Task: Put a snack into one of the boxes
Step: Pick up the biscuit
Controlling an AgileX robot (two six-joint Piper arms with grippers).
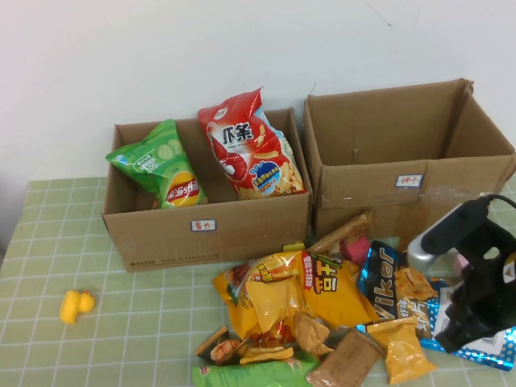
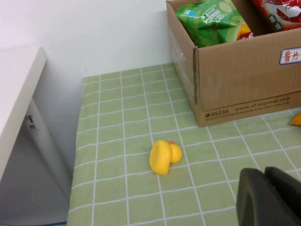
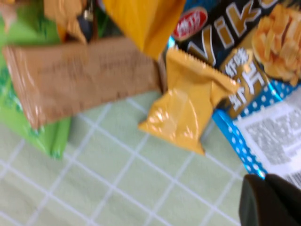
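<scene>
A pile of snacks lies in front of two cardboard boxes. The left box (image 1: 161,238) holds a green chip bag (image 1: 161,165) and a red chip bag (image 1: 250,145). The right box (image 1: 371,193) is empty. My right gripper (image 1: 461,337) is low over the right side of the pile. In the right wrist view it (image 3: 265,178) is shut above the edge of the blue Viker bag (image 3: 221,28), which still lies on the table (image 1: 387,270). My left gripper (image 2: 263,172) is shut and empty above the table's left part, out of the high view.
A small yellow packet (image 3: 188,110) and a brown packet (image 3: 84,75) lie beside the blue bag. A big yellow bag (image 1: 298,290) and a green bag (image 1: 250,375) fill the pile's middle. A yellow toy duck (image 1: 74,305) lies alone at the left, near the table's left edge (image 2: 77,160).
</scene>
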